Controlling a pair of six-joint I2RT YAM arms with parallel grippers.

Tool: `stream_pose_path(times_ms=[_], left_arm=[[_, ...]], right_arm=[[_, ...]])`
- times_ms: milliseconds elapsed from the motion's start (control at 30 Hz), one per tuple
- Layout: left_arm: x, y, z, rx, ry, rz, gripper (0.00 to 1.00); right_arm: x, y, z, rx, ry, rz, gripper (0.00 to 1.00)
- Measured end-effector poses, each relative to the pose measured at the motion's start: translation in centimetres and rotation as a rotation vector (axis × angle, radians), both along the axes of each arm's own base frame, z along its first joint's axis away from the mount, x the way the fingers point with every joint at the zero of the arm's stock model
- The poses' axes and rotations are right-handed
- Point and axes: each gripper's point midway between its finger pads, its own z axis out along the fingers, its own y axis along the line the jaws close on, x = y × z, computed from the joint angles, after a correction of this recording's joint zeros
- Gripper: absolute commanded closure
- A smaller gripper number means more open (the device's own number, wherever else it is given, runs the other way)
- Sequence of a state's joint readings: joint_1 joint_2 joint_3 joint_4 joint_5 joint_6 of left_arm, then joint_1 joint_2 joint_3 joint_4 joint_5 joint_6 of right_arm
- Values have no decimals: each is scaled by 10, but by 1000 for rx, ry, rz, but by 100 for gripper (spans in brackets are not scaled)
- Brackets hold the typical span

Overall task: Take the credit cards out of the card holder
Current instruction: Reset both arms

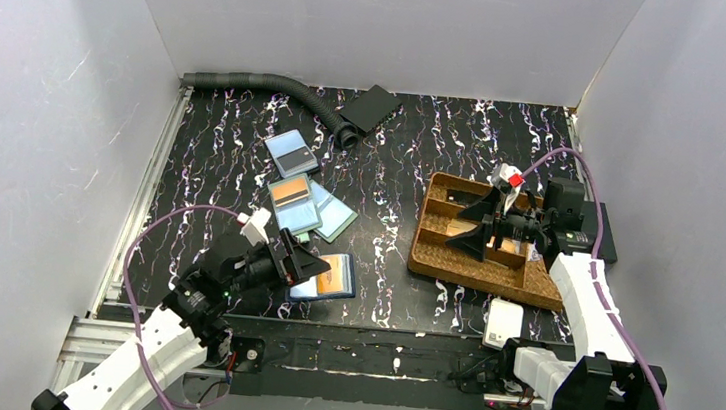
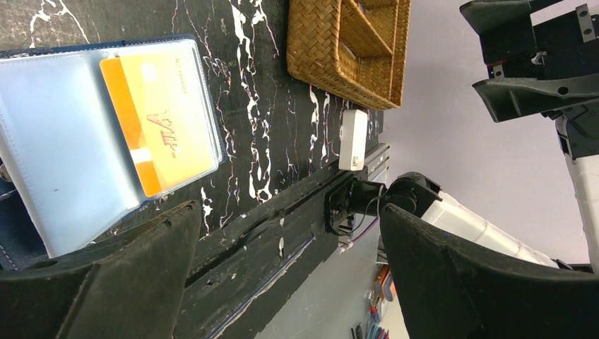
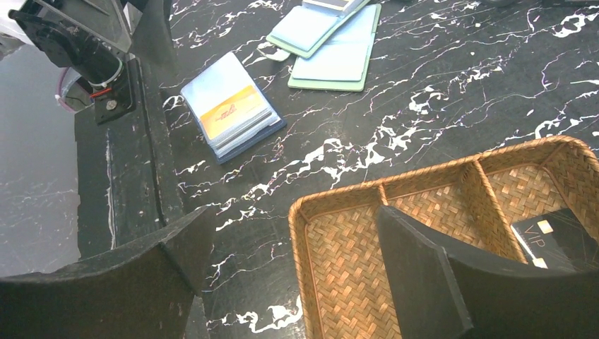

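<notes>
The card holder (image 1: 330, 280) lies open on the near-left table, a navy book with clear sleeves; an orange credit card (image 1: 335, 277) sits in its top sleeve. It also shows in the left wrist view (image 2: 63, 155) with the orange card (image 2: 159, 134), and in the right wrist view (image 3: 233, 113). Three more card holders lie behind it: blue-grey (image 1: 291, 153), light blue (image 1: 291, 201) and teal (image 1: 335, 218). My left gripper (image 1: 305, 262) is open and empty at the holder's left edge, well above the table (image 2: 289, 268). My right gripper (image 1: 457, 229) is open and empty over the woven tray (image 3: 293, 261).
A brown woven tray (image 1: 434, 257) stands at the right, with a black card (image 3: 558, 236) in one compartment. A white box (image 1: 502, 322) lies by the near edge. A grey hose (image 1: 270, 84) and a flat black rectangle (image 1: 368, 107) lie at the back.
</notes>
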State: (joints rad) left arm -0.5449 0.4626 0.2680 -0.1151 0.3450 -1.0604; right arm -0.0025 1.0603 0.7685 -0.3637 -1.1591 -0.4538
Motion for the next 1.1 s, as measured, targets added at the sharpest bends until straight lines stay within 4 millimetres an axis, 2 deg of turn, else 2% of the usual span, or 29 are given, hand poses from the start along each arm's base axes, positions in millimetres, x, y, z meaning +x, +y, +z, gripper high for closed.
stream_pose_path(times_ms=[300, 633, 1100], left_arm=[[-3, 2, 10, -55, -25, 19, 3], [-3, 0, -3, -36, 38, 18, 3], [-6, 2, 7, -56, -6, 17, 2]], right_arm=[[-1, 0, 0, 2, 1, 3, 6], [-6, -1, 4, -4, -15, 1, 5], [-5, -5, 2, -6, 0, -17, 5]])
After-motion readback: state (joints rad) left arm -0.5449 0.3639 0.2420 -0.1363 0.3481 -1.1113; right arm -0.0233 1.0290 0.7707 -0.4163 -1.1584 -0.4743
